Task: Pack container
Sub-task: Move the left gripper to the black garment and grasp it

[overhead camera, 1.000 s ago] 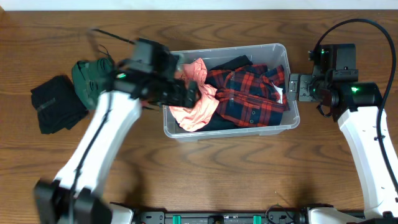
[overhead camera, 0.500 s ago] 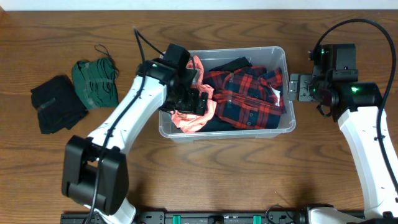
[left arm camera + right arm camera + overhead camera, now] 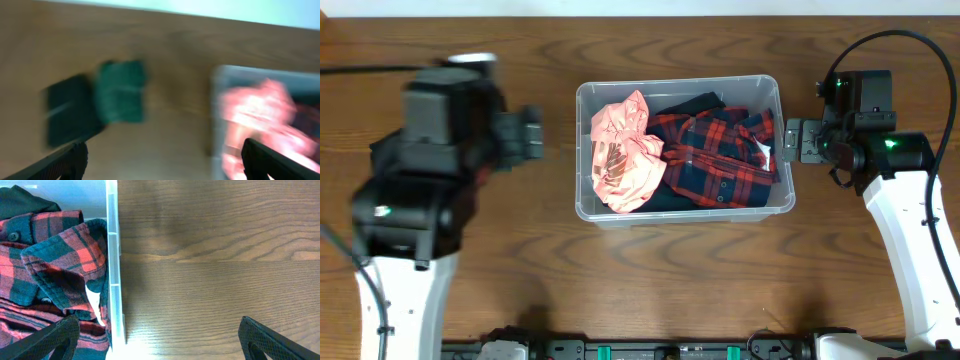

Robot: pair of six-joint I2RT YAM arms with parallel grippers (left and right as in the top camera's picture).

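Several garments, pink top (image 3: pixel 625 150) and plaid shirt (image 3: pixel 720 155) uppermost, fill the container (image 3: pixel 680 82) at table (image 3: pixel 680 275) centre; wood shows on every side. Right gripper (image 3: pixel 790 140) sits at its 3 o'clock wall, fingers wide apart, empty. Left gripper (image 3: pixel 528 135), blurred, hangs well clear at 9 o'clock, spread, empty.

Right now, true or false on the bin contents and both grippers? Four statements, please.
1. The crumpled pink garment lies inside the clear plastic rectangular container. True.
2. The red-and-navy plaid shirt lies on the wooden table. False: it is in the container, beside the pink garment.
3. The left gripper holds the green folded garment. False: it is open and empty; that garment lies on the table.
4. The right gripper is open at the container's right wall. True.
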